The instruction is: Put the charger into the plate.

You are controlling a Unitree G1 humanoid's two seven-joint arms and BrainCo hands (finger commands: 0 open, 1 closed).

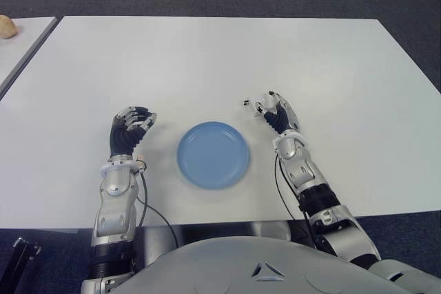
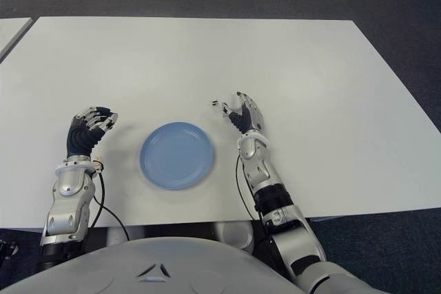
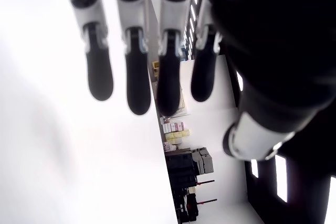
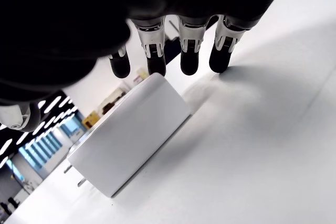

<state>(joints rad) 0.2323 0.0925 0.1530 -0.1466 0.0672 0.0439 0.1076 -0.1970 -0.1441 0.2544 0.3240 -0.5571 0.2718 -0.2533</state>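
**A:** Starting nearest the robot, what is sitting in front of it?

**B:** The blue plate [image 1: 213, 154] is lying empty on the white table [image 1: 220, 60], between the two hands. The left hand [image 1: 131, 127] is showing just left of the plate, and in its own wrist view the fingers are hanging loosely curled with nothing between them.

**A:** And the right hand?

**B:** The right hand [image 1: 274, 115] is working just beyond the plate's right rim. Its fingers [image 4: 186, 51] are reaching over the white charger [image 4: 128, 140], which is lying on its side on the table with its prongs pointing away from the palm.

**A:** Is it gripping the charger?

**B:** It is hard to say for certain. In the right wrist view the fingertips are hanging just past the charger's far edge, and the thumb's tip is showing at the left edge, so the hand looks cupped around the charger rather than clamped on it.

**A:** So which step is this?

**B:** I am judging it as the grasp: the charger is lying on the table outside the plate, just beside its right rim.

**A:** What is the next move asking for?

**B:** Closing fingers and thumb firmly on the block's flat sides, lifting it clear, carrying it leftward and toward the body over the plate, then releasing it.

**A:** Anything farther off?

**B:** Only a small tan object [image 1: 6, 26] on a neighbouring table at the far left.
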